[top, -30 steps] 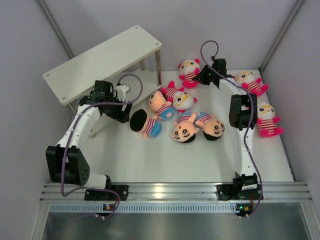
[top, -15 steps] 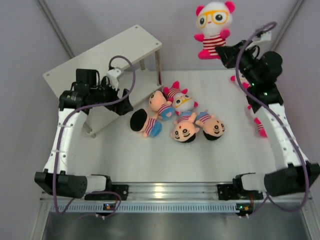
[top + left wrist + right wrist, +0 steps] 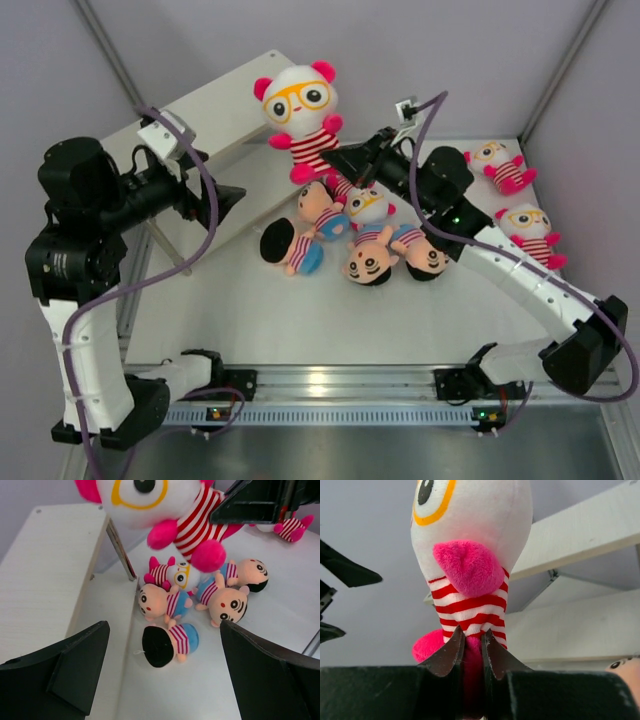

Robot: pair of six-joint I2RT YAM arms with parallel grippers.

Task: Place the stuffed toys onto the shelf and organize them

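The right end effector (image 3: 330, 158), pinching a white-headed stuffed toy (image 3: 300, 110), has swung it left to the shelf (image 3: 215, 105). The left end effector (image 3: 228, 195) is spread and empty; placement likely follows.

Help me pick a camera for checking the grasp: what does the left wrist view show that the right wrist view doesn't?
Only the left wrist view: the pile lying beyond the left gripper, four black-haired dolls and a white-headed one.
Only the right wrist view: the right gripper shut on the pink underside of the striped toy, with the contact in plain sight.
Both: that striped toy held aloft, the left gripper open and empty, and the shelf boards.
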